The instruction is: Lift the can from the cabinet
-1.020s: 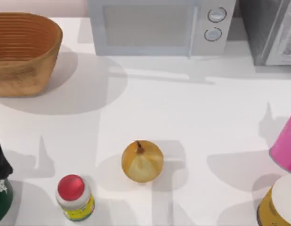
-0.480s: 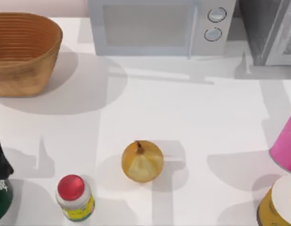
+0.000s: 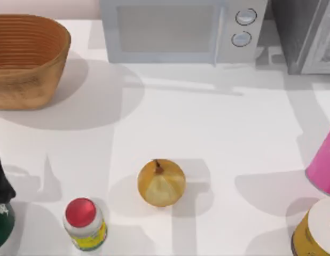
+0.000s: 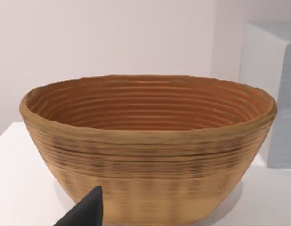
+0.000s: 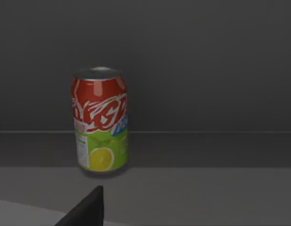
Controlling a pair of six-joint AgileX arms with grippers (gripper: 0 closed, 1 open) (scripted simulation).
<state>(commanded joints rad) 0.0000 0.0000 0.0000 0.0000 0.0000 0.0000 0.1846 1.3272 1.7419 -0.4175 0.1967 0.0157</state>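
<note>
The can (image 5: 99, 120) (red on top, green with a lemon below) stands upright on the dark floor inside the cabinet (image 3: 304, 34), straight ahead of the right end effector (image 5: 84, 209). Can't tell if either end effector's fingers are apart or together.

**Setting: Rendered Kitchen Countertop**

The scene is a simulated kitchen-style worktop. Indicators: a white table (image 3: 218, 128) against a pale wall, carrying a white microwave (image 3: 178, 29) with two round knobs, a dark grey speckled cabinet (image 3: 293, 32) beside it, a woven basket (image 3: 26, 58), an onion (image 3: 161, 183), a red-capped bottle (image 3: 84, 223) and a drinks can (image 5: 99, 120) standing inside the dark cabinet interior.
</note>
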